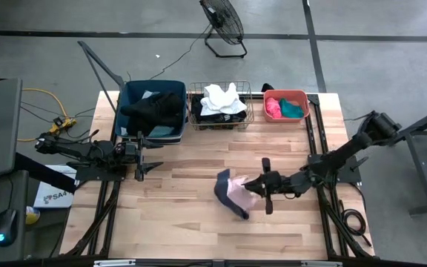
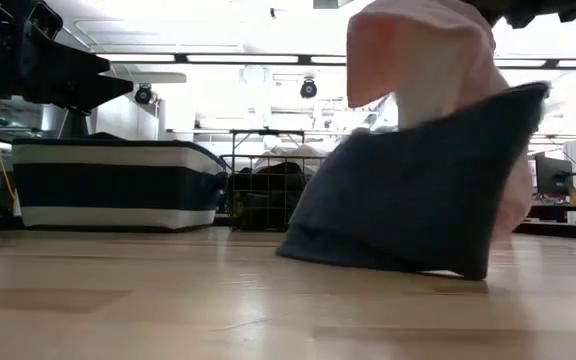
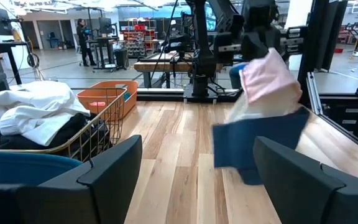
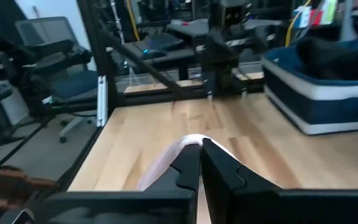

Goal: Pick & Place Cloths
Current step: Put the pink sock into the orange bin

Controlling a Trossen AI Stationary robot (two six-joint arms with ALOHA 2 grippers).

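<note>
From above, the right end effector (image 1: 260, 184) is clamped tight on a pink-and-blue cloth (image 1: 232, 193) mid-counter (image 1: 199, 237), left end effector (image 1: 148, 150) idle and open near the blue tub (image 1: 151, 109); low down the cloth's hem drags the wood, so it could snag and slip out.

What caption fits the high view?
Right gripper shut on pink and slate-blue cloths mid-table; left gripper open beside blue tub.

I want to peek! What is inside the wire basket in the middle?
The wire basket holds a white cloth lying on top of black cloths. Whatever is buried under them is covered, so I cannot tell if more is inside.
</note>
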